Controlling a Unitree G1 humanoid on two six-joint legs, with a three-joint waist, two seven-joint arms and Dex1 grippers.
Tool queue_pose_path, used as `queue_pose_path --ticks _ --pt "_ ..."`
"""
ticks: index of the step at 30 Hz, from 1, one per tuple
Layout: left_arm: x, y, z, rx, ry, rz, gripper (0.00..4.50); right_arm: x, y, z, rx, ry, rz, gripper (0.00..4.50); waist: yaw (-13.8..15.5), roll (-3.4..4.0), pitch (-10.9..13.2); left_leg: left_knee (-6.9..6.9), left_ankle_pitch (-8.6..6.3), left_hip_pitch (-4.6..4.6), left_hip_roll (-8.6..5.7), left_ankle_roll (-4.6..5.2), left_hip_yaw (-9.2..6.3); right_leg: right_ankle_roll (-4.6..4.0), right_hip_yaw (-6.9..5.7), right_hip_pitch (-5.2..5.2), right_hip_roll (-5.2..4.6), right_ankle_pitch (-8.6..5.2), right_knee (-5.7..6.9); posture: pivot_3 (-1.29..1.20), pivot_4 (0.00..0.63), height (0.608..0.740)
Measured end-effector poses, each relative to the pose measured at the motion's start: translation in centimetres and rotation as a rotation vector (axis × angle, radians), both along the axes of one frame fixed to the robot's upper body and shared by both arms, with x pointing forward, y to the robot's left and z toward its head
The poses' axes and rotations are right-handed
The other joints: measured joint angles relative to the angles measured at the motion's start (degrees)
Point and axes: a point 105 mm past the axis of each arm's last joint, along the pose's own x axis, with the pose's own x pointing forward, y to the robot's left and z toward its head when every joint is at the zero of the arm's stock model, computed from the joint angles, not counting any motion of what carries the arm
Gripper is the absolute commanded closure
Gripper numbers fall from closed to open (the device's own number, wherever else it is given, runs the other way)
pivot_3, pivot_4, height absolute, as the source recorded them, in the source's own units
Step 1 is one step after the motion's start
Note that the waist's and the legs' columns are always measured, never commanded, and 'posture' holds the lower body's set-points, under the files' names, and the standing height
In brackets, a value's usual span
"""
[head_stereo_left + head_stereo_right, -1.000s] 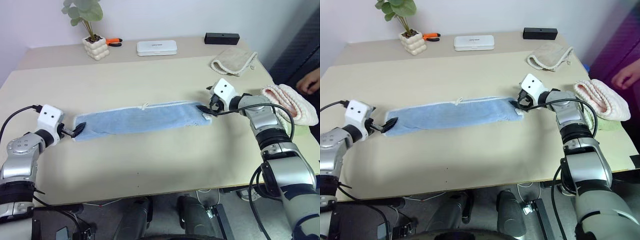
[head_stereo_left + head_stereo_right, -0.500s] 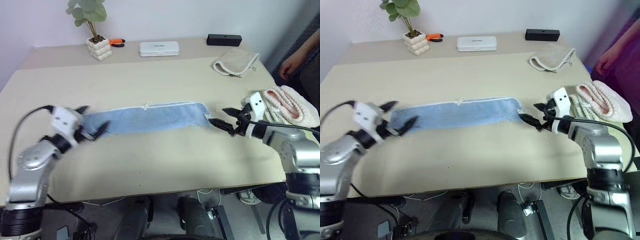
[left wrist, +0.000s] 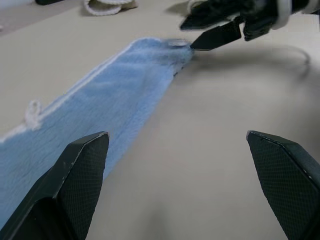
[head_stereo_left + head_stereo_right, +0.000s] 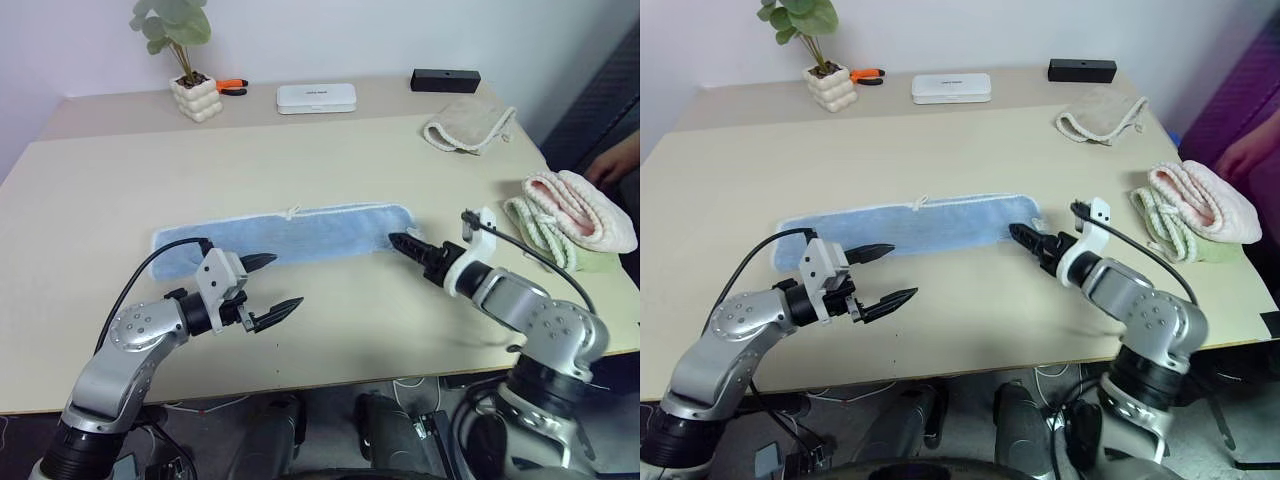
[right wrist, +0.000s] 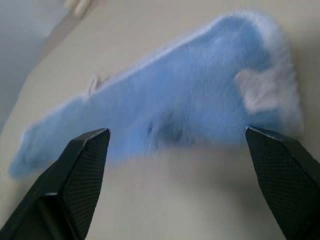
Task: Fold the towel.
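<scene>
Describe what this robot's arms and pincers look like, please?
Both arms are made of rounded silver-grey metal segments with black joints. Each wrist carries a small white boxy block, with a thin black cable looping from it. The left gripper and right gripper each have two pointed black fingers with a fine textured surface.

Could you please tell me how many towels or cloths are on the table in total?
4: blue towel lying mid-table, beige cloth at the far right, pink towel on a green towel at the right edge. More may be hidden.
</scene>
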Motion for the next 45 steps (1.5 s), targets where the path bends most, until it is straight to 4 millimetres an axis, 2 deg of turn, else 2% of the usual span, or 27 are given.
queue_pose_path --ticks 3,4,5,8,11,16,21,26,29,35,38,45 --pt "-0.1 0.2 -0.3 0.001 0.011 0.01 0.0 1.1 -0.2 -0.4 0.034 0.057 -0.062 0.1 -0.09 0.03 -0.05 -0.01 0.0 0.01 0.01 0.0 0.01 -0.02 0.01 0.0 0.0 0.01 0.01 0.0 0.15 0.74" --pt "-0.2 0.3 -0.3 0.0 0.012 0.017 0.0 1.5 -0.1 -0.4 0.046 0.071 -0.075 0.66 -0.14 0.02 -0.09 0.0 0.0 0.02 0.02 0.0 0.02 -0.05 0.01 0.01 0.01 0.03 0.01 0.0 0.15 0.74" --pt "-0.3 0.3 -0.4 0.0 0.015 0.021 0.0 1.7 -0.1 -0.5 0.052 0.084 -0.088 0.98 -0.19 0.04 -0.14 0.0 0.0 0.04 0.02 0.0 0.02 -0.06 0.01 0.03 0.01 0.03 0.01 0.0 0.15 0.74" --pt "-0.6 0.7 -0.6 -0.001 0.018 0.047 0.0 1.9 -0.5 -1.0 0.036 0.109 -0.107 2.39 -0.18 0.06 -0.15 0.0 0.0 0.05 0.03 0.01 0.04 -0.06 0.01 0.03 0.01 0.02 0.01 0.0 0.15 0.74" --pt "-0.9 0.8 -0.9 -0.001 0.029 0.056 0.0 1.8 -0.9 -1.0 0.017 0.107 -0.103 2.39 -0.22 0.07 -0.15 -0.01 0.0 0.04 0.03 0.01 0.05 -0.06 0.02 0.02 0.01 0.02 0.0 0.0 0.15 0.74" --pt "-1.1 0.9 -1.1 -0.002 0.037 0.066 0.0 0.2 -1.9 -0.2 0.017 0.046 -0.05 0.04 -0.01 0.07 -0.15 -0.01 -0.01 0.03 0.04 0.04 0.05 -0.07 0.01 0.04 0.0 0.0 -0.03 0.0 0.15 0.74" --pt "-1.0 1.1 -1.3 0.002 0.04 0.071 0.0 -2.4 -2.2 -0.9 0.002 0.067 0.002 0.04 -0.25 0.09 -0.16 -0.02 -0.02 0.04 0.12 0.05 0.1 -0.15 0.02 0.04 0.01 -0.04 -0.04 0.0 0.15 0.74" --pt "-0.7 0.9 -1.1 0.002 0.028 0.057 0.0 -3.0 -1.5 -1.2 0.019 0.082 -0.012 0.04 -0.32 0.08 -0.18 -0.03 -0.02 0.04 0.18 0.05 0.1 -0.18 0.01 0.03 0.05 -0.06 -0.06 0.0 0.15 0.74" --pt "-0.4 0.9 -1.1 0.001 0.028 0.06 0.0 -1.8 -0.7 -1.1 0.059 0.089 -0.057 0.04 -0.6 0.05 -0.21 -0.02 -0.02 0.07 0.21 0.04 0.14 -0.22 0.04 0.04 0.09 -0.03 -0.06 0.0 0.15 0.74" --pt "-0.2 0.7 -0.9 -0.002 0.016 0.057 0.0 2.0 0.1 -1.0 0.141 0.118 -0.136 0.04 -0.64 -0.03 -0.54 -0.05 -0.02 0.18 0.25 0.04 0.17 -0.18 0.04 0.11 0.15 0.01 -0.07 0.0 0.15 0.74" --pt "-0.1 0.7 -0.9 -0.002 0.015 0.062 0.0 3.1 0.2 -1.2 0.159 0.131 -0.163 0.8 -0.55 -0.21 -0.83 -0.05 -0.02 0.27 0.25 0.04 0.16 -0.24 0.04 0.2 0.15 -0.02 -0.08 0.0 0.15 0.74" --pt "-0.4 1.1 -1.3 0.0 0.03 0.088 0.0 3.6 -0.5 -2.1 0.151 0.161 -0.201 4.41 -0.64 -0.22 -0.86 -0.13 -0.02 0.26 0.27 0.04 0.17 -0.28 0.06 0.16 0.15 -0.05 -0.09 0.0 0.15 0.74"
